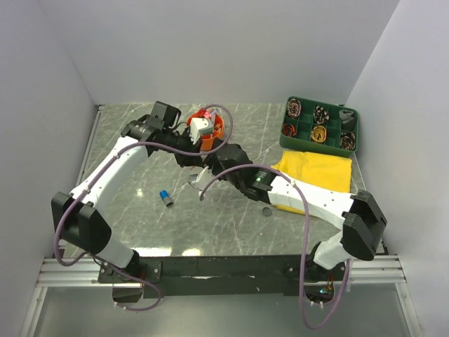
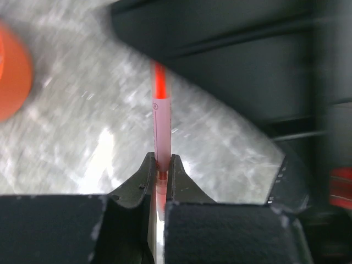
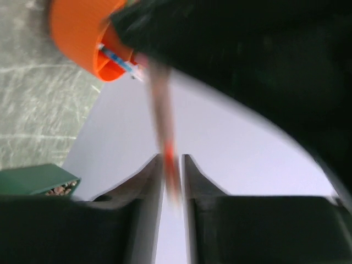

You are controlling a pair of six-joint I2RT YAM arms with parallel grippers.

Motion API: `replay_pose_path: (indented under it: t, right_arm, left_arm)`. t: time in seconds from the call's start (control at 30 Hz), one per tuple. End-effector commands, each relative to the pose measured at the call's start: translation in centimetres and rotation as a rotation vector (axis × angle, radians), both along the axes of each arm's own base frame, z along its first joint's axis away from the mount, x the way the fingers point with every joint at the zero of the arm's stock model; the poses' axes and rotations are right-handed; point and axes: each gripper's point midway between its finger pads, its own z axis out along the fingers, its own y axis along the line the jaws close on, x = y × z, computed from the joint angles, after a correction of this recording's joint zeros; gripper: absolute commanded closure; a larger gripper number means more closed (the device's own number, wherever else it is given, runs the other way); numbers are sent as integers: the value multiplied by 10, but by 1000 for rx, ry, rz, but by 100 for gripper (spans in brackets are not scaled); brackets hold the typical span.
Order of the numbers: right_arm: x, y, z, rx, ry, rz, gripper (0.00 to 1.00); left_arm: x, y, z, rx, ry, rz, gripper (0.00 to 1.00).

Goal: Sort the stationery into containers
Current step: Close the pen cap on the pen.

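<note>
My left gripper [image 2: 160,159] is shut on a thin pink pen with a red end [image 2: 161,121]. The pen runs from its jaws to under the black body of the right arm. My right gripper [image 3: 173,158] has the same pen [image 3: 159,104], blurred, between its slightly parted jaws. A small gap shows beside it. In the top view both grippers meet just in front of the round orange organiser [image 1: 214,126], which holds several items. The green divided tray [image 1: 319,126] stands at the back right. A blue cap [image 1: 165,198] and a dark disc [image 1: 266,210] lie on the table.
A yellow cloth [image 1: 316,172] lies in front of the green tray, under the right forearm. The orange organiser also shows in the left wrist view [image 2: 11,71] and the right wrist view [image 3: 77,33]. White walls close the table on three sides.
</note>
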Motion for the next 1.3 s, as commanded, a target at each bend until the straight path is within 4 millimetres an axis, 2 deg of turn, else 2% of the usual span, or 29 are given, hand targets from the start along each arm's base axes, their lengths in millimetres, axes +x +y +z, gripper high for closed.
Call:
replay_pose_path:
  t: [0.0,0.07,0.2,0.33,0.4,0.43,0.5,0.53,0.57,0.63,0.7,0.73,0.93,1.0,1.1,1.13,1.2,1.23,1.27]
  right_arm:
    - [25,6,35,142,-120,-97,63]
    - [31,7,48,186,-166,-125,54]
    - [35,4,67,231,-229,-147,51]
    - [25,-8,86,276,-257,-145,48]
    - [18,-9,83,284,-248,-131,46]
    - [13,-14,89,300,-254,-130,45]
    - [2,-13,85,324,-234,-114,42]
    - [-3,-17,89,344,-232,-116,34]
    - [-6,-19,84,355,-216,-122,18]
    - [-10,-25,81,356,-205,-148,15]
    - [-12,-32,78,370,-171,-181,2]
    - [-13,-37,69,360,-136,-200,0]
    - [-30,-64,46,349,-31,-236,0]
    - [-36,-79,46,393,9,-275,0]
    - [-40,-94,62,609,126,-345,0]
    - [-36,-102,86,787,185,-394,0]
    - [-33,-101,102,945,303,-417,0]
    - [-33,-99,137,1176,421,-421,0]
    - [-19,-116,149,1282,488,-470,0]
  left_arm:
    - [-36,-24,47,-162,-102,-189,99]
    - [-37,-23,46,-164,-94,-177,99]
    - [-37,-19,49,-176,-108,-149,99]
    - [-30,-20,46,-198,-124,-99,99]
    - [-25,-19,41,-192,-125,-62,99]
    - [-23,-19,39,-191,-117,-50,99]
    - [-19,-20,36,-188,-113,-26,99]
    - [-17,-20,33,-186,-109,-18,99]
    - [-14,-20,34,-190,-115,-16,99]
    - [-7,-20,32,-190,-107,3,99]
    - [1,-21,33,-199,-112,23,99]
    - [6,-21,35,-203,-118,35,99]
    - [28,-20,54,-246,-145,109,99]
    - [31,-19,58,-253,-142,130,99]
    - [34,-15,67,-258,-162,145,99]
    - [33,-14,68,-259,-162,147,99]
    - [31,-10,73,-260,-182,148,99]
    - [31,-10,74,-265,-188,148,99]
    - [29,-8,80,-274,-203,153,99]
